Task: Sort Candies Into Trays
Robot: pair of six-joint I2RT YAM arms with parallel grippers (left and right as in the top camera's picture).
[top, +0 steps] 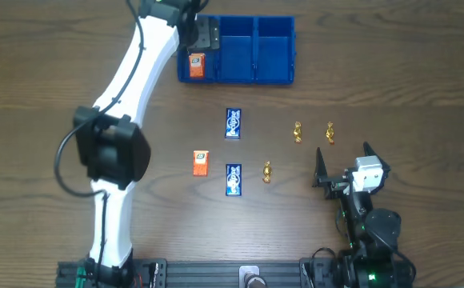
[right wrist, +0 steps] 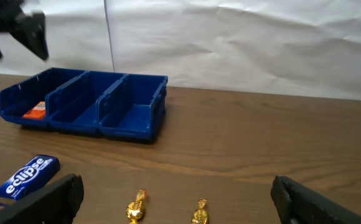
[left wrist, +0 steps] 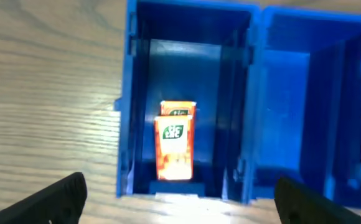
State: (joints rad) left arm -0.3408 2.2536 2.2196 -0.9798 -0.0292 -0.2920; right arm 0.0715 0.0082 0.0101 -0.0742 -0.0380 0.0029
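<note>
Directly under the left gripper [left wrist: 180, 200]: the end compartment of the blue tray [top: 256, 78], with two orange boxes [left wrist: 175, 146] lying in it close to the near wall. Fingers are spread wide and empty, sitting above the tray and touching neither the walls nor the boxes.

Right gripper [right wrist: 176, 190] sits well above the table [top: 392, 80], close to its own base and well apart from the tray. Jaws wide, holding nothing.

Just ahead of the right gripper: gold candy A [right wrist: 137, 208] and gold candy B [right wrist: 200, 213], side by side, not touching. Further out on the left arm's side is blue pack A [right wrist: 25, 179], flat on the table. The tray is well beyond all three.

Roughly level with the right gripper, going toward the left arm: gold candy C [top: 267, 171], then blue pack B [top: 233, 179], then the loose orange box [top: 201, 162]. They lie near each other, none touching, all flat on the wood.
</note>
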